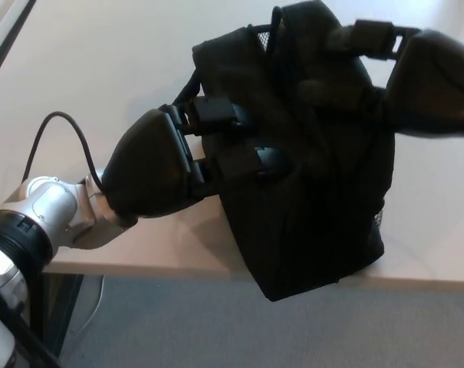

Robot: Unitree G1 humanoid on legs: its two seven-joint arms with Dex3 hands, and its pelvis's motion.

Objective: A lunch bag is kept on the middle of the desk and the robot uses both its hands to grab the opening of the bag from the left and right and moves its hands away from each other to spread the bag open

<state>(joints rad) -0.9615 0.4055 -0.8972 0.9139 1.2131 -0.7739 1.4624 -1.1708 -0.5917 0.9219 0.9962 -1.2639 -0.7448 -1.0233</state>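
The black lunch bag (pixel 316 192) lies on the pale desk (pixel 101 61), its lower end hanging over the front edge. My left hand (pixel 166 165) comes in from the lower left, and its fingers (pixel 216 111) are curled into the bag's left side. From the upper right my right hand (pixel 427 84) reaches in, its fingers (pixel 362 34) clamped over the bag's top right edge. A strip of mesh lining (pixel 261 32) shows at the top of the bag. The bag's opening is mostly hidden by the fabric and both hands.
The desk's front edge (pixel 139 270) runs just below my left wrist (pixel 51 211), with grey floor (pixel 216 330) beneath. A black cable (pixel 63 123) loops from the wrist across the desk. A dark strip (pixel 5 38) borders the desk at the far left.
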